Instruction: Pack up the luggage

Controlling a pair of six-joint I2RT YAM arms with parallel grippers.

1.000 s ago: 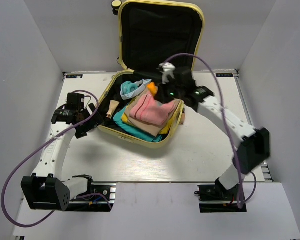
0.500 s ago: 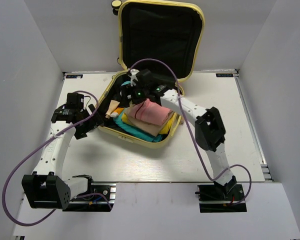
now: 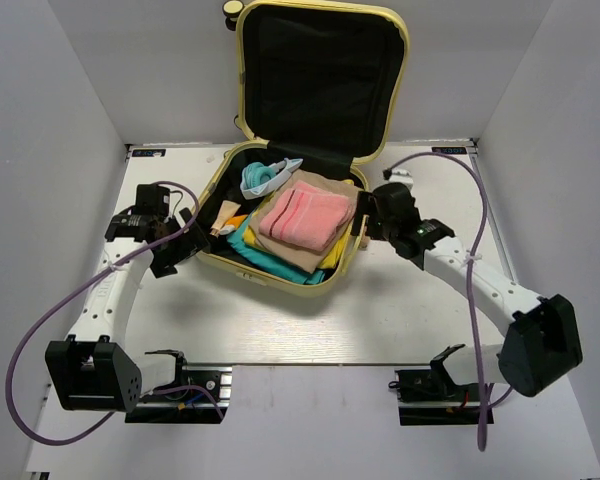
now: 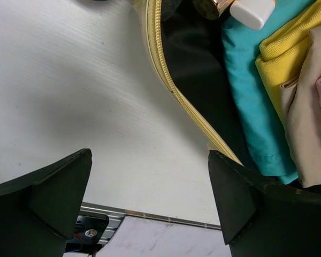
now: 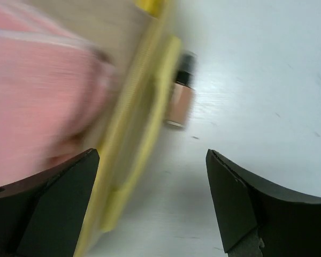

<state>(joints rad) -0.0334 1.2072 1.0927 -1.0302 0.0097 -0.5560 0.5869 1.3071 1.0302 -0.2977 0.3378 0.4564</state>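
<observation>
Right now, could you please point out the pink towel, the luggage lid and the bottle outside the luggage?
pink towel (image 3: 305, 215): top external view, centre of folded top.
luggage lid (image 3: 320, 75): top external view, black lining.
bottle (image 5: 179, 104): right wrist view, peach body.

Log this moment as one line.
luggage open, clothes inside | left gripper open, empty, beside left rim | right gripper open, empty, near bottle on table outside right rim

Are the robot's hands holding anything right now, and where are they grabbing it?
Nothing is held. The left gripper and the right gripper both have their fingers spread apart with nothing between them.
</observation>
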